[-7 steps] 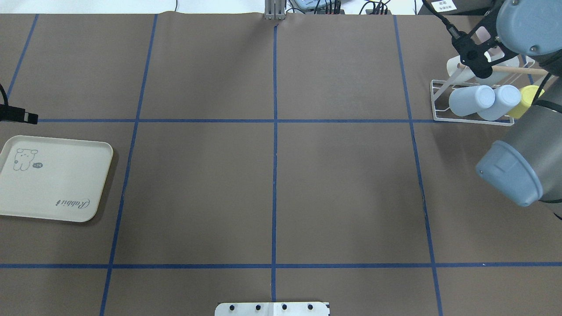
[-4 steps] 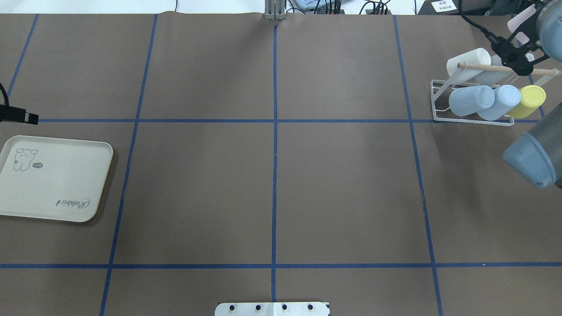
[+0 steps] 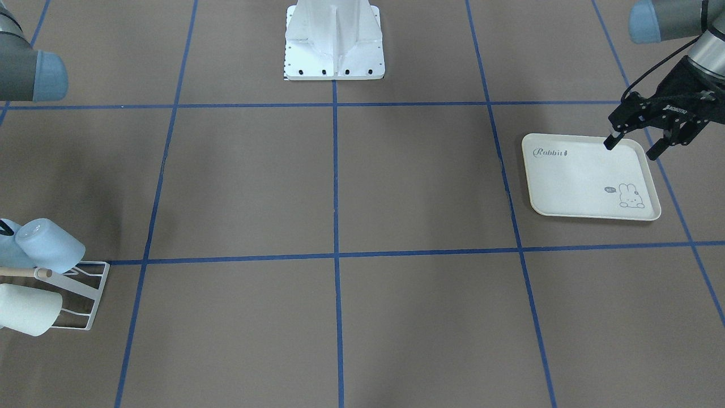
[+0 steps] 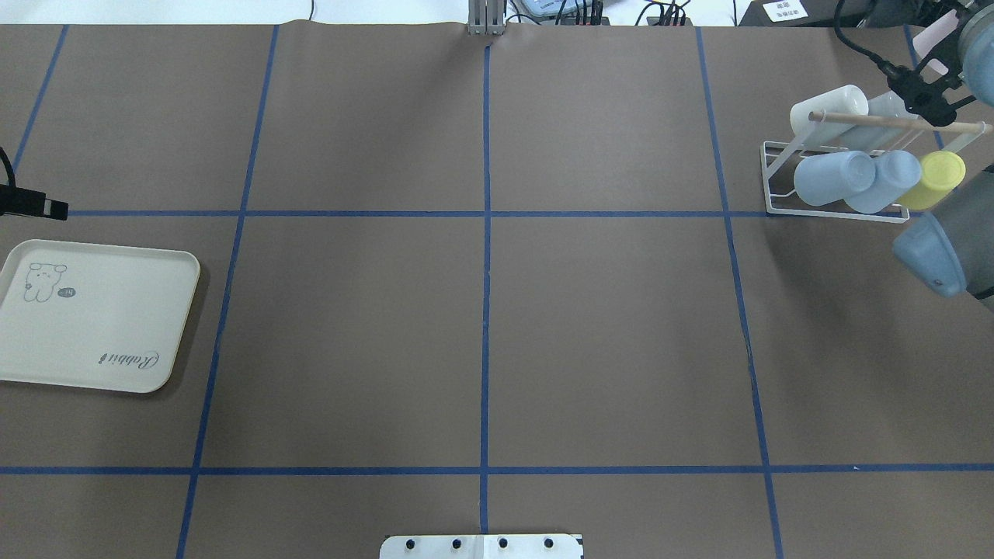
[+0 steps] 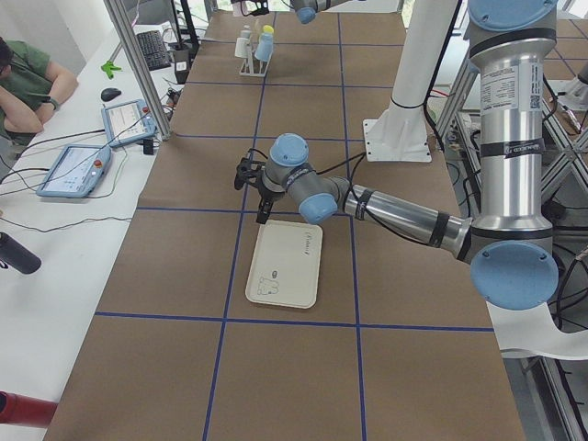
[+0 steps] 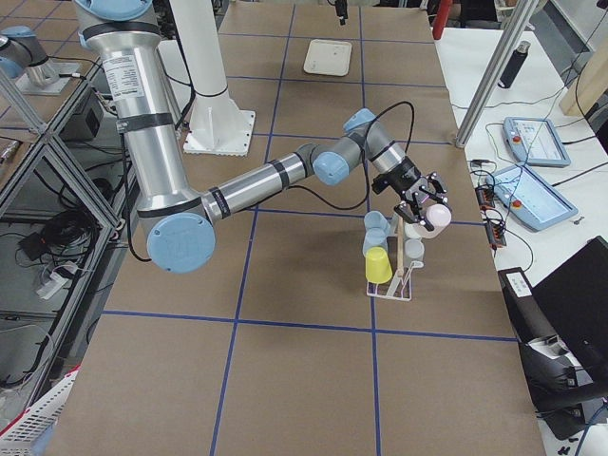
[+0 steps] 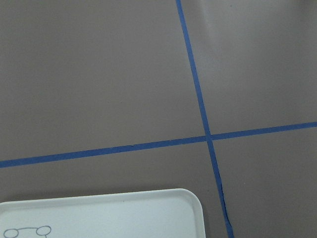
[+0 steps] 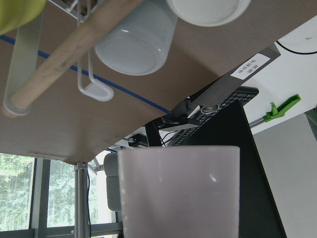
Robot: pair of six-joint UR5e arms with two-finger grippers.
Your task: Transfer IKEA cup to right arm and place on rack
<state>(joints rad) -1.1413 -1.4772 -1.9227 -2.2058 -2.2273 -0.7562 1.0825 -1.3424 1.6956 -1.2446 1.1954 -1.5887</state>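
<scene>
My right gripper (image 6: pixel 427 202) is shut on a pale pink IKEA cup (image 6: pixel 437 218) and holds it in the air at the far side of the rack (image 6: pixel 400 285). The right wrist view shows that cup (image 8: pixel 178 193) close up, below the rack's wooden rod (image 8: pixel 74 54). The white wire rack (image 4: pixel 776 180) carries two white cups (image 4: pixel 827 109), two light blue cups (image 4: pixel 831 177) and a yellow cup (image 4: pixel 936 178). My left gripper (image 3: pixel 632 147) hangs open and empty over the far edge of the cream tray (image 3: pixel 583 181).
The rabbit-printed tray (image 4: pixel 93 326) lies at the table's left side. The robot's base plate (image 3: pixel 334 56) sits mid-table at the robot's edge. Brown table covering with blue tape lines (image 4: pixel 486 272) spans the middle. A seated person (image 5: pixel 23 83) and tablets are beside the table.
My right arm has swung to the right with the pink cup, from over the rack's left part to its far right end. The left arm has stayed still.
</scene>
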